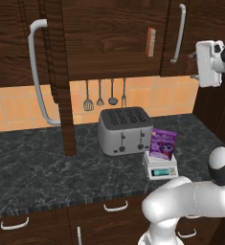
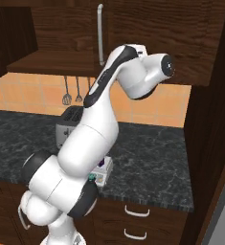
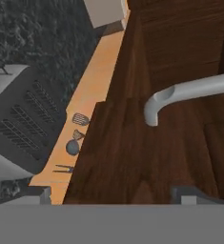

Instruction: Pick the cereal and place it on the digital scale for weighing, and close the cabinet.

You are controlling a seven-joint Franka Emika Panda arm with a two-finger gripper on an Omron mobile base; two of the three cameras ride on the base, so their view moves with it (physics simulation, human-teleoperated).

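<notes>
The purple cereal [image 1: 163, 144] rests tilted on the small grey digital scale [image 1: 161, 167], right of the toaster; the arm hides most of both in the right base view, where a corner of the scale [image 2: 103, 176] shows. The dark wood cabinet [image 1: 109, 38] has its left door swung out edge-on, with its long handle [image 1: 37, 72]. My gripper [image 1: 194, 66] is high at the right, beside the right door's handle [image 1: 181, 33]. In the hand view my gripper [image 3: 116, 195] is open and faces the door wood just under a handle end [image 3: 154, 107], holding nothing.
A silver four-slot toaster [image 1: 125, 130] stands mid-counter, with utensils [image 1: 100, 95] hanging on the orange tile wall behind. A thin orange-red box [image 1: 151, 42] stands inside the cabinet. Drawers [image 1: 116, 206] run under the dark stone counter [image 1: 32, 167]. A tall dark panel [image 2: 209, 119] bounds the right side.
</notes>
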